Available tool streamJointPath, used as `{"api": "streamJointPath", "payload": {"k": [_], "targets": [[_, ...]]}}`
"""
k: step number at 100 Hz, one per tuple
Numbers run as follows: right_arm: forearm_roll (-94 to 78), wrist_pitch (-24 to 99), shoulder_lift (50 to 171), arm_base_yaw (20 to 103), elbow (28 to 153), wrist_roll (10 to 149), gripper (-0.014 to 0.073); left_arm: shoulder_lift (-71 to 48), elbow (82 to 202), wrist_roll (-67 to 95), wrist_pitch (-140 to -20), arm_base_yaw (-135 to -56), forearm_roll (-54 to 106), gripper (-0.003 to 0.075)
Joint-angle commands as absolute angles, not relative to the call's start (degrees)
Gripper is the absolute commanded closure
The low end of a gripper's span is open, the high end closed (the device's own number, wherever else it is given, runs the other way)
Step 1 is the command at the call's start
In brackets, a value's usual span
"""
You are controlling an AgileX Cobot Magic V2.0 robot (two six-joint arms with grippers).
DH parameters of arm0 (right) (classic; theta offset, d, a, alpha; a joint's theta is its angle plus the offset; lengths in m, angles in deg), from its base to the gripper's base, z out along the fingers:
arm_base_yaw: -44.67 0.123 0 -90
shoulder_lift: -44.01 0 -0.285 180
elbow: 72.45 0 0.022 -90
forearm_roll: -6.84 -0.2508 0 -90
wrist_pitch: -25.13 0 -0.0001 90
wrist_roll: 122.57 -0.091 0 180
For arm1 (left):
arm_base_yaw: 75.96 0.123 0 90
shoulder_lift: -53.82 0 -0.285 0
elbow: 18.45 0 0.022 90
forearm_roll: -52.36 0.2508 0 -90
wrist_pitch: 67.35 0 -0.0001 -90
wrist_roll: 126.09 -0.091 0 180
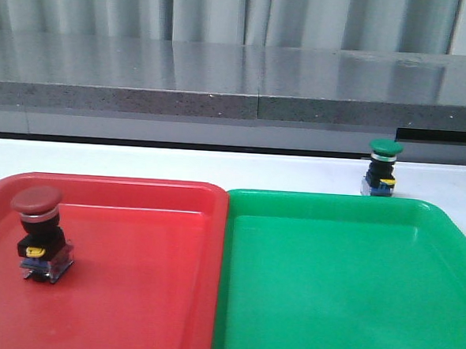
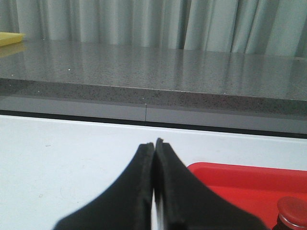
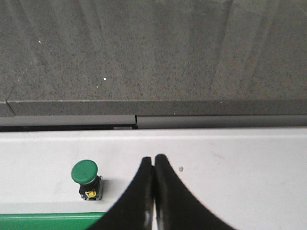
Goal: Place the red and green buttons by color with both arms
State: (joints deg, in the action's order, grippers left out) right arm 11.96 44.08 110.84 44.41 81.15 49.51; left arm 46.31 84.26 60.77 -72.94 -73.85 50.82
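Front view: red tray (image 1: 135,216) on the left and green tray (image 1: 347,253) on the right, set edge to edge on the white table (image 1: 178,165). Red button (image 1: 40,230), dark red cap, black body, yellow tab, clear-blue base, stands upright inside the red tray, near its left side. Green button (image 1: 380,169), same build with green cap, stands upright on the table just behind the far rim of the green tray, towards its right end, outside the tray. Grey stone counter (image 1: 239,80) and pale curtain (image 1: 227,12) behind. No arm or tool in this view.

Left wrist view: left tool (image 2: 154,143), black, fingers pressed together tip to tip, clenched on nothing, above the bare table. Corner of the red tray (image 2: 230,179) beside it; cap of the red button (image 2: 292,212) at the picture's edge, apart from the tool. Grey counter (image 2: 153,72) and curtain (image 2: 144,24) beyond; a yellow object (image 2: 9,38) on the counter's far end, too little of it shown to identify.

Right wrist view: right tool (image 3: 153,159), black, fingers closed against each other, gripping nothing, over the table (image 3: 230,163). Green button (image 3: 86,179) upright on the table, near the tool but not touching it, just outside the green tray's rim (image 3: 48,220)
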Motion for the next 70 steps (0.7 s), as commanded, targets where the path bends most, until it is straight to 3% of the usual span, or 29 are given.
{"api": "streamJointPath", "payload": {"k": [1,15,22,41,48,70], "targets": [[12.6,42.9,114.5,44.0,85.3,49.7,0.0657,48.2,83.5,60.7,-68.9,-73.7,50.5,0.0741],[12.5,50.1,121.6,45.7,90.9,49.7,0.0645,48.2,83.5,60.7,-68.9,-73.7,50.5,0.0741],[12.5,54.0,124.9,47.3,94.4,49.7,0.0579,48.2,83.5,60.7,-68.9,-73.7,50.5,0.0741],[12.5,60.8,132.6,52.1,101.7,49.7,0.0182,48.2,83.5,60.7,-68.9,-73.7,50.5,0.0741],[12.1,62.2,135.2,53.4,104.0,49.7,0.0082,48.2,83.5,60.7,-68.9,-73.7,50.5,0.0741],[5.9,68.6,144.1,54.1,112.2,49.7,0.0062,48.2,83.5,60.7,-68.9,-73.7,50.5,0.0741]]}}
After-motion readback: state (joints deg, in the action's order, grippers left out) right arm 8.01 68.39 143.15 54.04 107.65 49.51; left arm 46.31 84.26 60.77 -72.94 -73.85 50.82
